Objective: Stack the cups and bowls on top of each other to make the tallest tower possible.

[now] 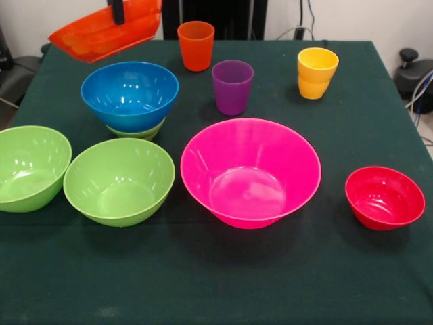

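Bowls first, biggest down: pink bowl [250, 172] mid-table, nearer the front edge. Left lime green bowl [30, 166] hanging over the left edge, middle lime green bowl [120, 179] just beside it, touching or nearly so. Blue bowl [130, 95] nested on a hidden lime green bowl [139, 131], only a sliver of rim showing. So far that's the whole tower, toward the far-left corner. Orange bowl [101, 34] up in the air over that same corner, tilted, with the gripper [119, 15] pinching its rim, one black finger visible inside the bowl. Small red bowl [384, 198] off by the right edge. Then the cups in a row near the far edge, all upright: orange cup, purple cup, yellow cup [316, 72].

Guessing the step in hand: getting the orange one onto the blue one. Worth levelling it before letting go, centring right over the blue rim and lowering slowly. Glossy plastic, so probably slippery, and a rim pinch could let it swing. No nudging the orange cup just beside it.

Table [216, 291] covered in dark green cloth, slightly wrinkled. Behind: white wall, cables [423, 88] trailing at the right.
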Robot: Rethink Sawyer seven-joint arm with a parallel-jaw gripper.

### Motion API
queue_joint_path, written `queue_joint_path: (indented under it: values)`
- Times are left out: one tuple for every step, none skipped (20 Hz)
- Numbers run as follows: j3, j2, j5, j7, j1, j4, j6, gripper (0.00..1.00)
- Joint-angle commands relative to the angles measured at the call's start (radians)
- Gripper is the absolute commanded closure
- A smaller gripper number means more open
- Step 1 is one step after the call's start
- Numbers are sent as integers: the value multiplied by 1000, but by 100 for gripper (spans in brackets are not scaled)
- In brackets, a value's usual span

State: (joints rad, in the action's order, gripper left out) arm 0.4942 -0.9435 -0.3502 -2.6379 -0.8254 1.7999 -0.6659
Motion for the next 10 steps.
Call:
queue_joint_path:
  values:
    - [44,55,-69,214,41,-40,-79,100]
    - [45,56,-65,210,42,-41,-82,100]
    - [44,56,-67,210,45,-45,-85,100]
    - [44,58,-68,213,47,-52,-94,100]
    - [44,59,-69,217,50,-60,-104,100]
    - [43,62,-69,214,54,-64,-106,100]
    - [42,64,-70,210,57,-68,-107,100]
    - [41,67,-69,209,59,-70,-107,100]
    - [41,70,-71,208,61,-72,-104,100]
    - [40,72,-70,207,63,-75,-106,100]
